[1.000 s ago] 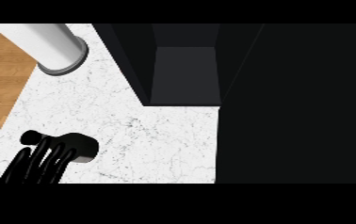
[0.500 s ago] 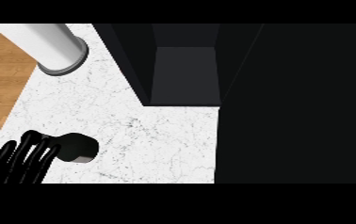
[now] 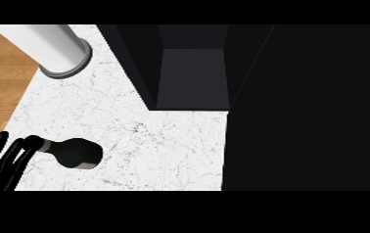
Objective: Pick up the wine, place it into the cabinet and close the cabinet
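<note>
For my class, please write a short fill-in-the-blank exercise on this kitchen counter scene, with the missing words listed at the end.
1. The wine bottle stands on the ____ marble counter.
2. The robot's ____ hand is at the bottle's neck.
3. The dark cabinet stands ____, its inside showing.
4. The white cylinder stands near the counter's ____ edge.

Missing words: white; left; open; left

Item count, head view:

- Hands: one, the left hand (image 3: 16, 156), at the lower left edge.
- Wine bottles: one. The wine bottle (image 3: 72, 152) stands immediately right of the hand.
- Cylinders: one. A white cylinder (image 3: 52, 46) stands up and slightly right of the hand.
- Cabinets: one. A dark cabinet (image 3: 192, 75), open, is located far right of the hand.
- Tabletops: one, the white marble tabletop (image 3: 159, 149).
</note>
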Tool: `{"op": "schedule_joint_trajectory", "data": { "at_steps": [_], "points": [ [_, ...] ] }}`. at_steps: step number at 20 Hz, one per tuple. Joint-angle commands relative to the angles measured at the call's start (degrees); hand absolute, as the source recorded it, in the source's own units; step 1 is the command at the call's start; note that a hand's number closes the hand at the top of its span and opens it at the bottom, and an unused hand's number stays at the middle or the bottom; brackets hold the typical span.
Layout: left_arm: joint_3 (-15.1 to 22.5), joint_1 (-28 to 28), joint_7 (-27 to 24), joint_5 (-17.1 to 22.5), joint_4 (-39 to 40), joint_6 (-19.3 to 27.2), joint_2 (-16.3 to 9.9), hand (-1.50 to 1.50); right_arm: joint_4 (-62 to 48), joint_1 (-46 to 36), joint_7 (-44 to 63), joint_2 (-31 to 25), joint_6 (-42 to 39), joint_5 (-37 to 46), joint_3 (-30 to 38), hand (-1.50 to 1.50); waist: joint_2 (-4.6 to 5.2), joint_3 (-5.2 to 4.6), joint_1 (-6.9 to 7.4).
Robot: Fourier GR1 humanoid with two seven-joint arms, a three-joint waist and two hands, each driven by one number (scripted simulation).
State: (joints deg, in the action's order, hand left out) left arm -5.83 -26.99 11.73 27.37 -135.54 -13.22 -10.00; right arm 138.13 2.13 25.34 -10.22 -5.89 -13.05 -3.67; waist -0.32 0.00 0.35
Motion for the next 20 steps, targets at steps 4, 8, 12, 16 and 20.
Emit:
{"op": "schedule_joint_trajectory", "data": {
  "at_steps": [4, 8, 12, 16, 20],
  "points": [
    [-6.7, -1.3, 1.7, 10.8, -7.4, -0.5, -0.2, -1.5, 8.6, 1.6, 4.0, -0.8, 1.1, -2.4, 1.4, -1.5, -0.14, 0.0, -0.1],
    [-14.2, 1.9, 0.4, 15.1, 1.1, -3.5, -3.1, -1.5, 10.1, -0.7, 7.5, -0.1, 3.6, -0.9, -0.2, -1.5, -0.03, -0.09, -0.19],
    [-14.7, 3.9, 5.2, 16.6, 1.8, -1.4, -3.9, -1.5, 9.9, 1.0, 6.3, -1.7, 0.2, -6.2, 3.2, -1.5, 0.08, 0.02, -0.58],
    [-19.6, 5.6, 5.8, 21.8, 8.0, -4.4, -6.7, -1.5, 9.7, 4.4, 2.5, 0.8, -0.3, -2.5, 0.1, -1.5, 0.12, 0.02, -0.67],
    [-17.2, 7.5, 4.0, 18.1, 15.6, -9.2, -5.4, -1.5, 8.4, -1.4, 6.7, -0.2, 1.6, -4.4, 2.3, -1.5, 0.24, -0.03, -0.66]
  ]
}}
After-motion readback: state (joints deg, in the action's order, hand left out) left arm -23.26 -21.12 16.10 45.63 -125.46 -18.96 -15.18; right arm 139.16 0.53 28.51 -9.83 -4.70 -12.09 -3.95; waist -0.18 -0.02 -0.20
